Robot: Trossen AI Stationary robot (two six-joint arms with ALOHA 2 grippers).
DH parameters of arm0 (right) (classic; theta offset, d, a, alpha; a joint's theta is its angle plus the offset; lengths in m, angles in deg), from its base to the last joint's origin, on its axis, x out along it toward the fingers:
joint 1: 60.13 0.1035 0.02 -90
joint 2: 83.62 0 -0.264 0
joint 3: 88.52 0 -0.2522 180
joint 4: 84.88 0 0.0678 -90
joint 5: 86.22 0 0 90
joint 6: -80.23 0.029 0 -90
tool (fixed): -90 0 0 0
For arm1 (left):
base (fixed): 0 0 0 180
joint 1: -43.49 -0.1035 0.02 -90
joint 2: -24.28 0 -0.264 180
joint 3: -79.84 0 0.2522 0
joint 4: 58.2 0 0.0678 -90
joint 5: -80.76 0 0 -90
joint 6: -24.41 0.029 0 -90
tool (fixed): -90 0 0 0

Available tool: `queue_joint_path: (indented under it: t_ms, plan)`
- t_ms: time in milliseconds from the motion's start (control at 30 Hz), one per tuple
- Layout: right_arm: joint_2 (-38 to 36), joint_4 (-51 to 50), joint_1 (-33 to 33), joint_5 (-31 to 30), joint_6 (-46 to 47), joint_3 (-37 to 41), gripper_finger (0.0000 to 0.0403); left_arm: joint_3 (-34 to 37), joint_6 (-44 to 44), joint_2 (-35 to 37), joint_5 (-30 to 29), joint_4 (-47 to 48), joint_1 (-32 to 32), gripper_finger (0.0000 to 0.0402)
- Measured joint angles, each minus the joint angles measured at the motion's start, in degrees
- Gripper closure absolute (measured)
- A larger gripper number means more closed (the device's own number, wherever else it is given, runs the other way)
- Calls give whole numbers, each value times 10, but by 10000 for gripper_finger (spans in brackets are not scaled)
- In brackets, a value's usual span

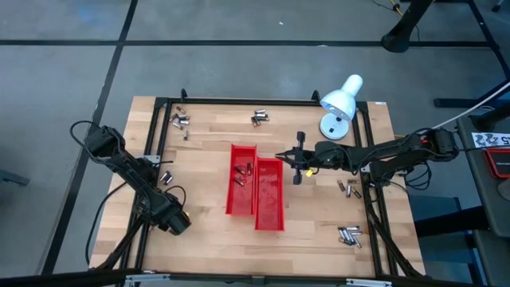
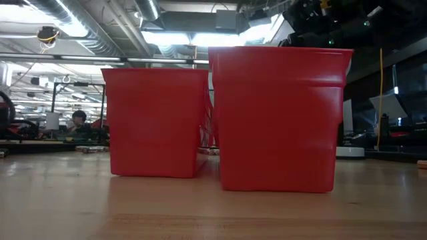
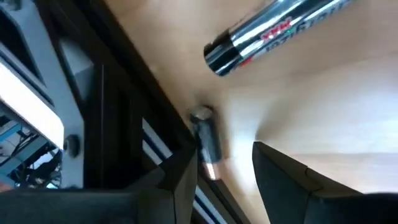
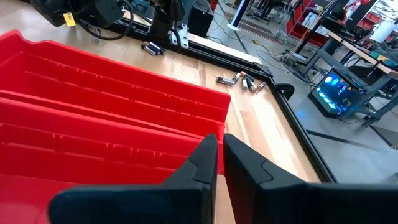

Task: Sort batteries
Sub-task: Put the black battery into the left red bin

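A: Status on the worktop (image 1: 207,231)?

B: 2 red trays side by side at centre. Left tray (image 1: 241,178) has a few batteries inside (image 1: 242,173); right tray (image 1: 269,194) sits slightly toward 6 o'clock of it, contents not clear. In the low view the 2 trays fill the middle of the frame and block what is directly behind them.

A: Loose batteries?

B: 5 clusters. 11 o'clock corner (image 1: 180,120), 12 o'clock edge (image 1: 260,118), 9 o'clock edge by the frame rail (image 1: 166,177), 3 o'clock (image 1: 349,188), 5 o'clock corner (image 1: 349,234).

A: Left tool?

B: Left tool (image 1: 177,221) is at 8 o'clock, low over the wood next to the black frame rail (image 3: 124,118). Fingers partly apart, nothing gripped. 1 small battery (image 3: 206,140) lies right against the rail, just ahead of the inner finger (image 3: 180,180); the rail crowds that side. A bigger battery (image 3: 273,31) lies farther out on open wood.

A: Right tool?

B: Right tool (image 1: 280,156) is at the 12 o'clock end of the right tray, above its rim. Fingers (image 4: 202,163) pinched nearly together, only a thin gap; I see nothing between them.

A: Other obstacles?

B: White desk lamp (image 1: 341,104) at 1 o'clock, near the right arm. Black frame runs around the worktop edge. A person sits at a bench far back in the room (image 2: 79,120).
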Motion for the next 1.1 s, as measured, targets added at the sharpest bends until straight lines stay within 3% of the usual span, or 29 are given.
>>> queue_joint_path:
  t_ms: [300, 633, 933, 1100]
  plan:
    - [-2, -23, 0, -1, 4, -16, 372, 29, 39, 3, 9, -50, -2, 285]
    - [-77, -335, 1, -4, 88, -169, 372, 29, 100, 3, -1, -56, -2, 363]
    - [-88, -429, 1, 6, 139, -178, 372, 21, 130, 2, -13, -51, -2, 365]
    - [-88, -464, 1, 6, 178, -178, 372, -10, 172, -2, -48, -14, 0, 363]
